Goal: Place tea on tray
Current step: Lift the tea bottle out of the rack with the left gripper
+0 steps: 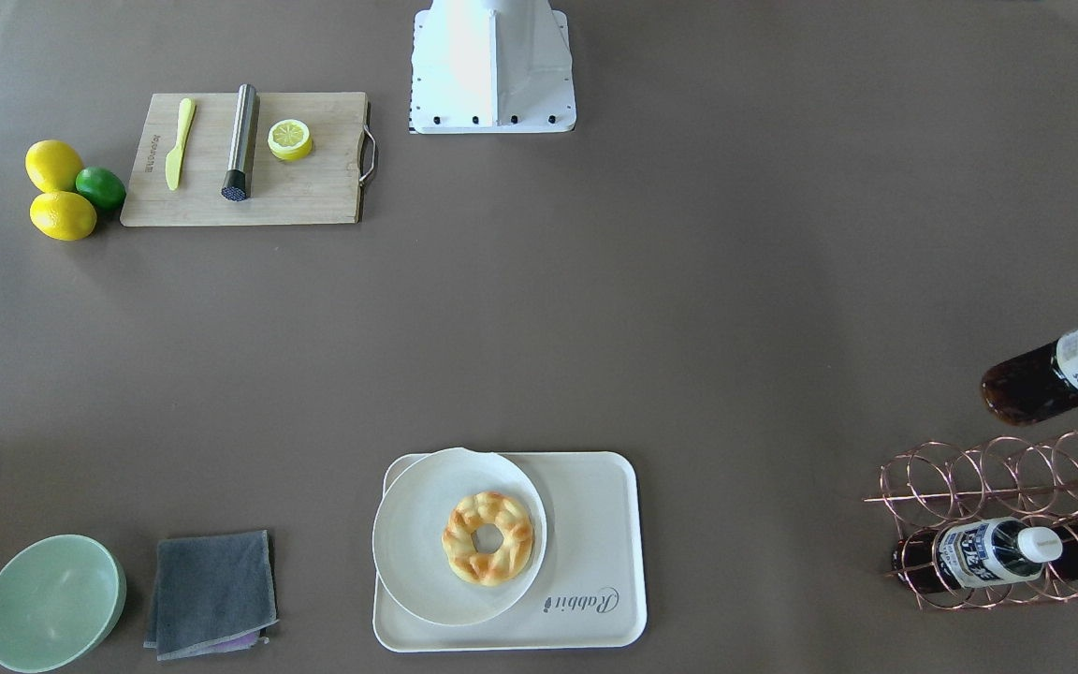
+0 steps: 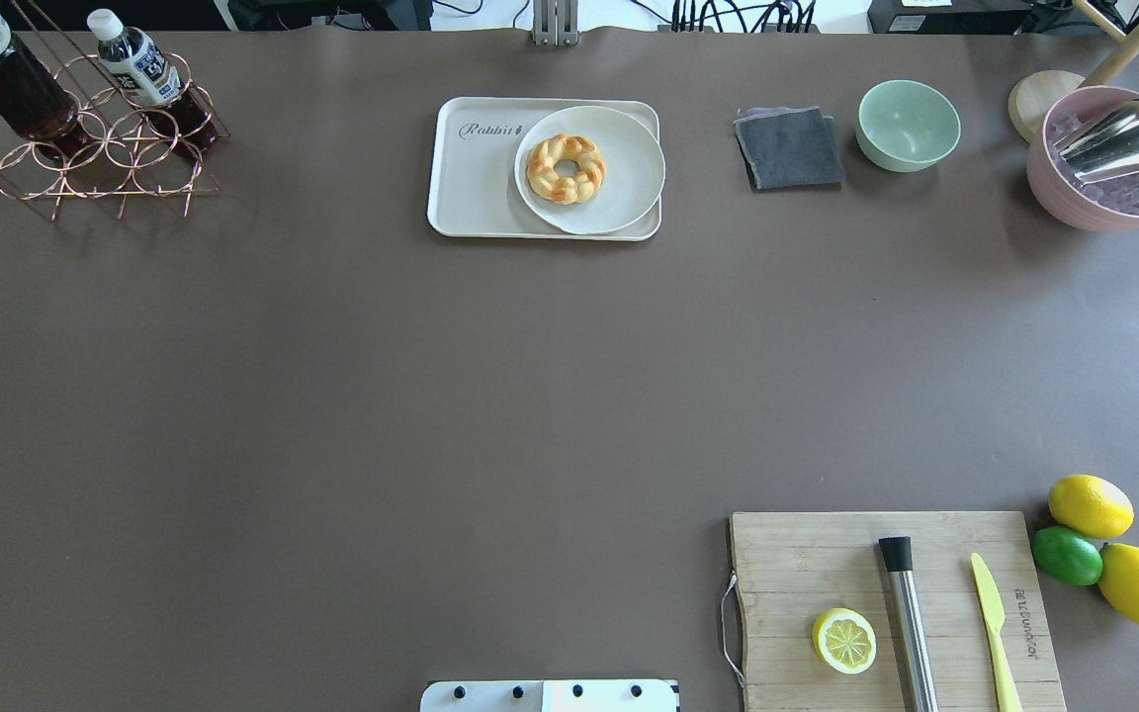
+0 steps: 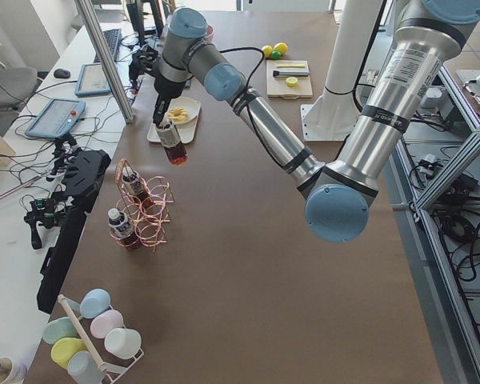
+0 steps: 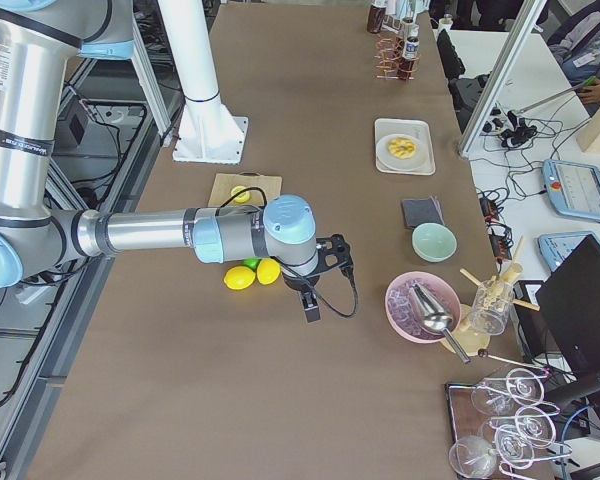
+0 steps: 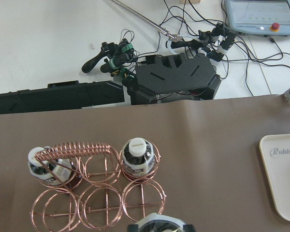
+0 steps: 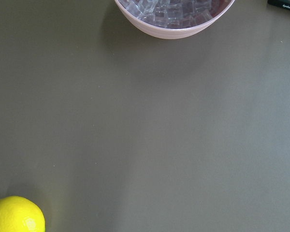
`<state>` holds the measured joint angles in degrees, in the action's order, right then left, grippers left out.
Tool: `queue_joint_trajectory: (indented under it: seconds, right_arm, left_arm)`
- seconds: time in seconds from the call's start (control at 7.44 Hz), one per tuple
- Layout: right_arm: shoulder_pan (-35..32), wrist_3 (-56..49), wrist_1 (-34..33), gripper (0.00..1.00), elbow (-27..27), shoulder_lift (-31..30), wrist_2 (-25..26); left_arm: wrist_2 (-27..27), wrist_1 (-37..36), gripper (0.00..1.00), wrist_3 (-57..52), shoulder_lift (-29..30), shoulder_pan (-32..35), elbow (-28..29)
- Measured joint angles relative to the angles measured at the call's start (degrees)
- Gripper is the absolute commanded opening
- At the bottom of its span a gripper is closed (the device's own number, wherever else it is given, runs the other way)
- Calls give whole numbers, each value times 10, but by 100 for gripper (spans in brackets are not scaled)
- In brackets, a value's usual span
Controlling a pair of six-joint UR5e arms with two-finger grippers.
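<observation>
1 word, "Rabbit", on the tray; navy-lettered tea.

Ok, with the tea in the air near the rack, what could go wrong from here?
1. The plate with the donut covers much of the tray. Only the strip by the Rabbit word is bare, so the tea may bump the plate or land on the rim.
2. The tea hangs tilted, taken near its cap, so it might swing or slip in transit.
</observation>
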<state>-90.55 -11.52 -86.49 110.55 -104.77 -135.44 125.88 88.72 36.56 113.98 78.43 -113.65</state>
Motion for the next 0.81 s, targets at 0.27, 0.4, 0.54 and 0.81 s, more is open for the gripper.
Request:
queue_joint_trajectory:
  seconds: [0.27, 0.4, 0.54, 0.81]
  right_arm:
    - [3, 0, 0, 100, 0, 1, 0]
    - [5, 0, 0, 100, 0, 1, 0]
    - [6, -1, 0, 100, 0, 1, 0]
    - [8, -1, 0, 100, 0, 1, 0]
  left_arm:
    - [-10, -54, 0, 109, 23, -79, -59]
    - [-33, -83, 0, 149, 48, -132, -77]
    - [-62, -109, 0, 178, 74, -193, -94]
    - [-201, -144, 0, 239, 128, -349, -103]
